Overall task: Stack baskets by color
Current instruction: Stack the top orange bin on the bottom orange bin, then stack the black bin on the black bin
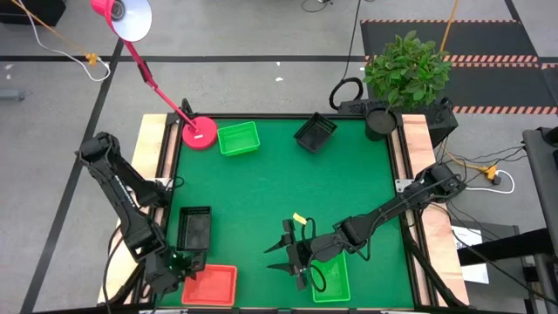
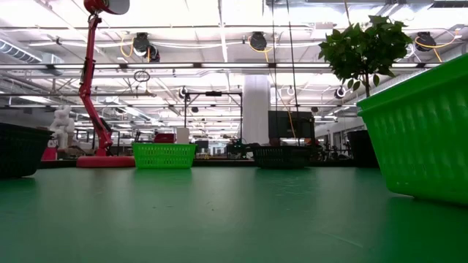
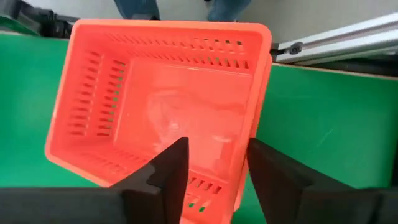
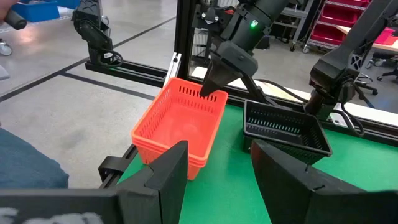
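Observation:
A stack of red-orange baskets (image 1: pixel 212 285) rests on its bottom at the table's near left corner; two nested rims show (image 4: pixel 186 155). My left gripper (image 3: pixel 217 155) is open, pointing down at the stack, with one finger inside and one outside its wall. A black basket (image 1: pixel 193 228) sits just beyond the stack. A green basket (image 1: pixel 331 277) stands at the near edge beside my right gripper (image 1: pixel 281 257), which hovers open and level, holding nothing. Another green basket (image 1: pixel 238 138) and another black one (image 1: pixel 315 133) sit at the far side. My left gripper stands open astride the red-orange stack's wall (image 3: pixel 244 163), near a corner, coming from above and slanting down. I cannot tell whether either finger touches the wall. The stack sits upright on the table.
A pink lamp base (image 1: pixel 200 133) with its arm stands at the far left corner, and a potted plant (image 1: pixel 405 74) at the far right. Bare green tabletop (image 1: pixel 261 192) lies in the middle. Metal frame rails (image 3: pixel 348 37) border the table by the stack.

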